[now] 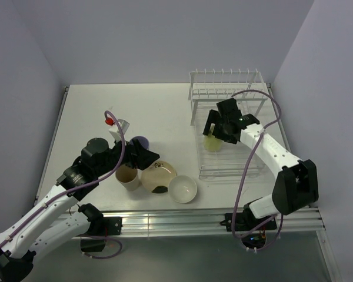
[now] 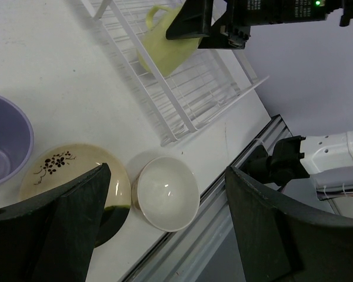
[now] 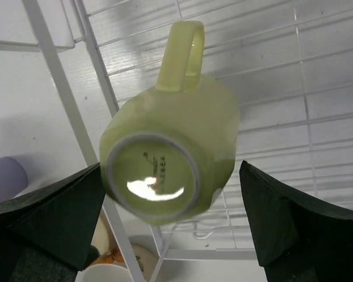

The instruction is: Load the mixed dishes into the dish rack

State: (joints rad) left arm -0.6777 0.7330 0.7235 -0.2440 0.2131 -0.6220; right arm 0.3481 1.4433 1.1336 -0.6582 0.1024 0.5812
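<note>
The pale yellow-green mug (image 3: 170, 158) stands upside down on the dish rack (image 1: 247, 167), near its left edge, handle toward the prong row. My right gripper (image 1: 222, 130) hovers over the mug, open, its fingers (image 3: 294, 223) wide on either side. On the table to the rack's left are the lavender tumbler (image 1: 142, 141), the tan tumbler (image 1: 128, 176), the cream plate (image 1: 159, 176) and the small white bowl (image 1: 182, 188). My left gripper (image 2: 167, 223) is open above the plate's far edge (image 2: 70, 173), by the lavender tumbler, holding nothing.
The rack's upright prongs (image 1: 223, 76) rise at its far end. A metal rail (image 1: 176, 220) runs along the table's near edge, close to the bowl. Walls close in the table at the back and on both sides.
</note>
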